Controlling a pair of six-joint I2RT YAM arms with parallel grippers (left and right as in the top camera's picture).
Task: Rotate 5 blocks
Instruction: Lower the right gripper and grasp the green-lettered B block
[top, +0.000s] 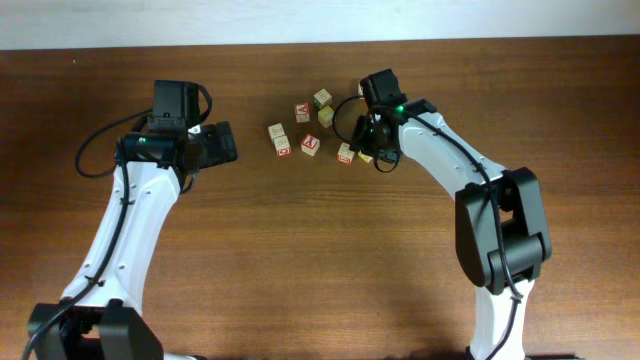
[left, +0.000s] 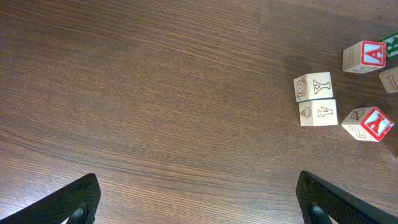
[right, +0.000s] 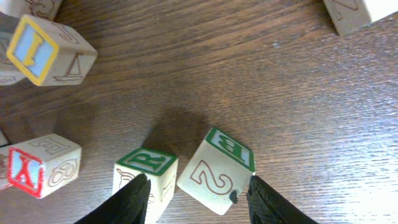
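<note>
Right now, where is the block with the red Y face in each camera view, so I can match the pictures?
Overhead: the red Y block lies mid-cluster, upper centre.
Left wrist: the block sits at the far right, just below mid-height.
Right wrist: the block sits at the lower left edge, red face turned left.
Shared landmark: the dark wooden table, grain running roughly across every view.

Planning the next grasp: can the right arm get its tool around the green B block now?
Probably yes: the B block sits between the open fingers of the right tool, though the R block crowds one.
</note>
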